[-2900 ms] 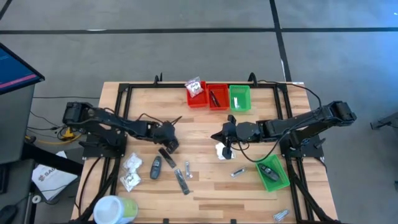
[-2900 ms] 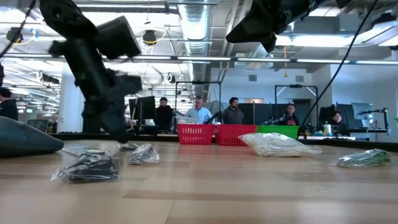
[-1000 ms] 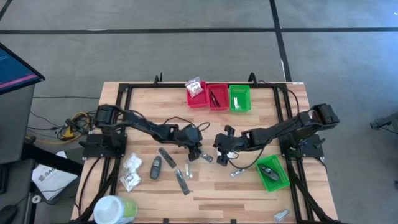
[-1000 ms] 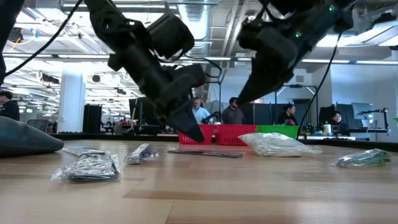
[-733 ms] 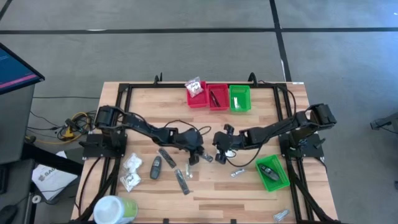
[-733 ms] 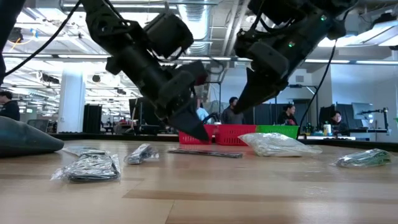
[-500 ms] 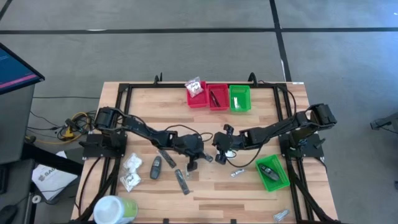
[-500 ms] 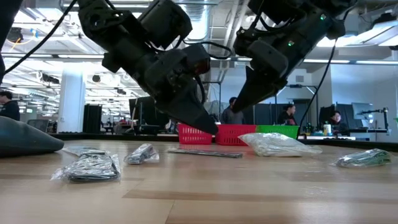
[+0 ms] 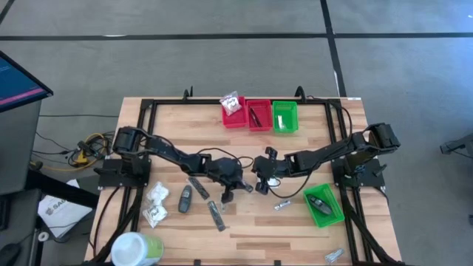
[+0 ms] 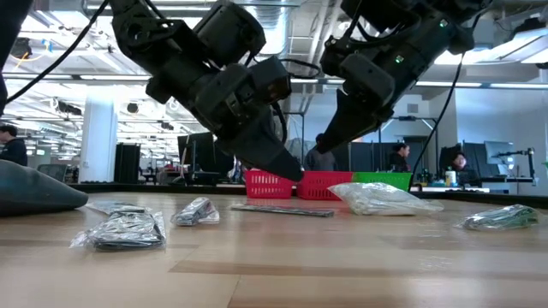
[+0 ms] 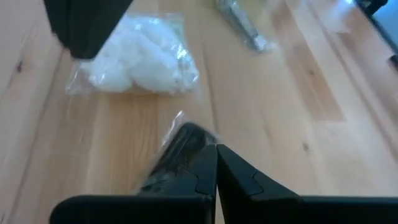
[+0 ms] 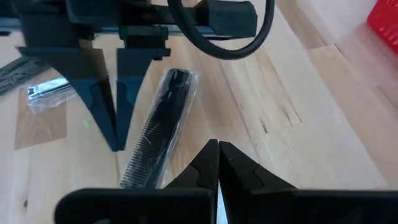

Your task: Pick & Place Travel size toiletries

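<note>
While both arms meet over the middle of the worktop (image 9: 244, 222), their jaws are pressed together and hold nothing.
The left gripper (image 9: 228, 195) and right gripper (image 9: 260, 183) hang near each other above a black comb (image 12: 158, 129) in a clear sleeve, its long axis slanted across the planks. A white packet (image 11: 140, 62) lies just beyond it; part of it is hidden behind the right arm. Three bins (image 9: 259, 115) stand at the far edge, two red and one green, and a fourth, green, sits near the right arm's base.
</note>
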